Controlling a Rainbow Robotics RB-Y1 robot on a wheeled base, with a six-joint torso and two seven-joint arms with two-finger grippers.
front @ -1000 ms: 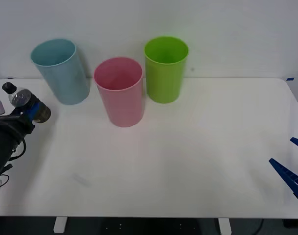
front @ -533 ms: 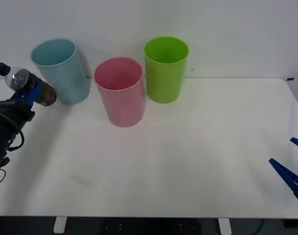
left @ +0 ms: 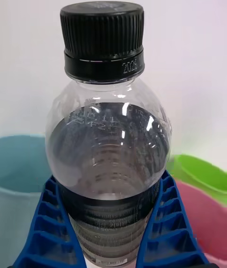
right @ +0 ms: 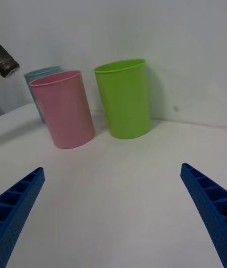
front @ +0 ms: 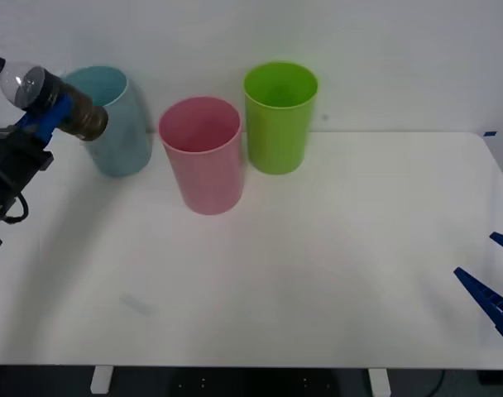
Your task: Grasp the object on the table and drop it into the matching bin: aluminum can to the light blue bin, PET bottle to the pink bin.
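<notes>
Bottle update: left end effector [front: 46, 117], pinching the small clear plastic bottle with black cap [front: 53, 101], has climbed above the bench; tall pink plastic bin [front: 203, 155] sits off to its right. Right end effector [right: 113, 216] idles, spread.

A wide white rectangular tabletop [front: 318, 265] is seen, on which three tall round plastic bins are stood: light blue [front: 119, 132], pink [front: 203, 157], lime green [front: 280, 120].

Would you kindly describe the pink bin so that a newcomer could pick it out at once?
On the white table, three tall round bins stand in a row near the back wall. The pink bin is the middle one, slightly forward, between the light blue bin and the lime green bin; only it is pink.
</notes>
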